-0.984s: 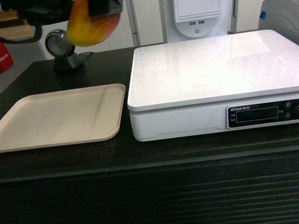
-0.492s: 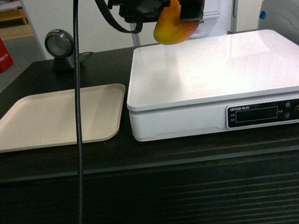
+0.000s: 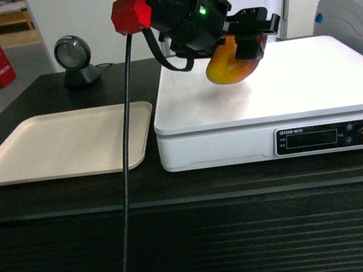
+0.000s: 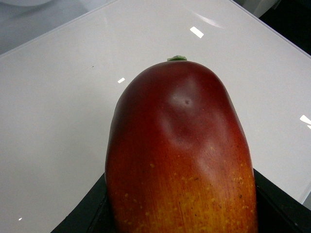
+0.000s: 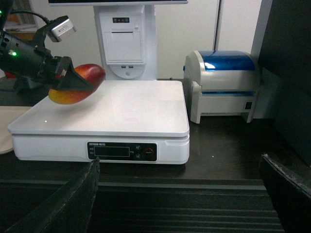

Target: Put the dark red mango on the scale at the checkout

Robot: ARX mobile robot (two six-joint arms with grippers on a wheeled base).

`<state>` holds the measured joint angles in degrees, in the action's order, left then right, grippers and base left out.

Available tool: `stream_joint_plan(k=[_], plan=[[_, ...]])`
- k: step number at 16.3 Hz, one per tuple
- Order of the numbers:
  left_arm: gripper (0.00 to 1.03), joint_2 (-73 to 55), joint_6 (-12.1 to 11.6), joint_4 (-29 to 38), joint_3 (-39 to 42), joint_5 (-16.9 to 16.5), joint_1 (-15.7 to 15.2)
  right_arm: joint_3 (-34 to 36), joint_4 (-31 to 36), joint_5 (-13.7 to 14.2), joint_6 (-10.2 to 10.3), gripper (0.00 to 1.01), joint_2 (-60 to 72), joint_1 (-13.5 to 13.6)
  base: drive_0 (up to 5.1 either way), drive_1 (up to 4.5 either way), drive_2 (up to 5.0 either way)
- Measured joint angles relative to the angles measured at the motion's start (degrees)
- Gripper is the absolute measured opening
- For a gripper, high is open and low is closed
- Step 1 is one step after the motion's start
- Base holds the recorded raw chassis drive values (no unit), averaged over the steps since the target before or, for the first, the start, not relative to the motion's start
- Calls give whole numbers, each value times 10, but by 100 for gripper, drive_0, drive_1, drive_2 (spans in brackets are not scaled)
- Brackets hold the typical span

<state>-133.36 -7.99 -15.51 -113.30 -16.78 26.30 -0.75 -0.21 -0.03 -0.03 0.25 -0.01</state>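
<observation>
The dark red mango [image 3: 226, 70] hangs just above the left rear part of the scale's [image 3: 311, 81] glossy white top, with my left gripper [image 3: 241, 54] shut on it. In the left wrist view the mango [image 4: 180, 145] fills the frame, red on top and orange lower down, with black fingers [image 4: 90, 216] at both sides and the scale's top [image 4: 58, 97] below. The right wrist view shows the mango [image 5: 80, 87] tilted over the scale [image 5: 121, 114]. My right gripper [image 5: 180, 194] is open and empty in front of the checkout [image 5: 194, 213], right of the scale's display.
A flat beige tray [image 3: 65, 144] lies left of the scale. A round scanner [image 3: 76, 59] stands at the back left. A blue-topped printer [image 5: 223, 85] sits right of the scale, a white receipt stand [image 5: 126, 41] behind the scale. A black cable [image 3: 129, 179] hangs from the left arm.
The left arm has carried the mango rightwards from above the tray's far side and lowered it over the scale. The cable swung along with it.
</observation>
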Motion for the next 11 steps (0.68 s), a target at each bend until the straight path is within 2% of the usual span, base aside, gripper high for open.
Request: stream_joint_plan(k=[5,8,11], plan=[[60,0,9,-19,-7,16,0,0,0,0,0,98,0,0,0,0,0],[60,0,21,12,-6,24,0,0,0,0,0,98,0,0,0,0,0],[60,3,53,83,27,55,1,0,0,0,0,98,0,0,0,0,0]])
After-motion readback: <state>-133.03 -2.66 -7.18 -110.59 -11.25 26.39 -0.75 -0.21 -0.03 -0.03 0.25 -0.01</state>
